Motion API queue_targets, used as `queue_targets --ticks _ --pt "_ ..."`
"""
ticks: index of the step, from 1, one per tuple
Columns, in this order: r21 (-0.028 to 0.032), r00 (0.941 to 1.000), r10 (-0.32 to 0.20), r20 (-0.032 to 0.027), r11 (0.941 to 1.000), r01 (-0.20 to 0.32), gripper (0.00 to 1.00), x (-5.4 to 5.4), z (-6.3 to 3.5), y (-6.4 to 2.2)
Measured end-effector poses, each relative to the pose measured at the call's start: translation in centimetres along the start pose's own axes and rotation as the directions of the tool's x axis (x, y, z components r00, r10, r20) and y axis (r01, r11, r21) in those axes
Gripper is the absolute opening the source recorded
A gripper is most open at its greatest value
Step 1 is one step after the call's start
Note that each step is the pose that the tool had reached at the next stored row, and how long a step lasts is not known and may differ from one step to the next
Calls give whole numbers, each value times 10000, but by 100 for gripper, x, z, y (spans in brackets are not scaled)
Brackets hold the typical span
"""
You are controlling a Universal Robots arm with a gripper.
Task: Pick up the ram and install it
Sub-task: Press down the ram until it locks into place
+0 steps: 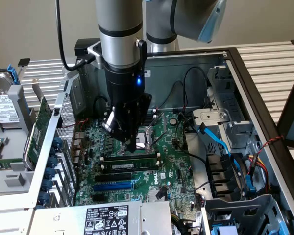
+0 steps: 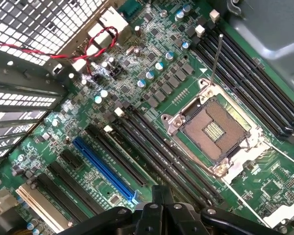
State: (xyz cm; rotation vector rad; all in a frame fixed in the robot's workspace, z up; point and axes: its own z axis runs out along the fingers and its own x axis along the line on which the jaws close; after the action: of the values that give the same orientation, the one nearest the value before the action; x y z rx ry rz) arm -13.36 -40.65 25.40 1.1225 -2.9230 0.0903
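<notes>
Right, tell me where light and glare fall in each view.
Exterior view: daylight brightens the slatted surface, the motherboard lies in the case's shade, a blue LED glows on the gripper. Wrist view: glare whitens the perforated panel; the CPU socket is evenly lit.

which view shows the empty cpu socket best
The wrist view. There the cpu socket lies open with its contact grid and metal frame in plain sight. In the exterior view the socket sits partly behind the gripper, so just its frame beside the arm can be made out.
</notes>
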Motion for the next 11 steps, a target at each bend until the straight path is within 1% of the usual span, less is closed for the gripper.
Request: queue_targets --ticks 4,5,8,11 --pt "100 9991 422 69 9991 -422 11 -1 6 0" --pt "116 9985 540 80 9985 -541 11 -1 8 0" --pt "117 9953 962 70 9953 -963 11 -1 15 0" --pt "105 9892 1463 43 9892 -1464 11 -1 22 2"
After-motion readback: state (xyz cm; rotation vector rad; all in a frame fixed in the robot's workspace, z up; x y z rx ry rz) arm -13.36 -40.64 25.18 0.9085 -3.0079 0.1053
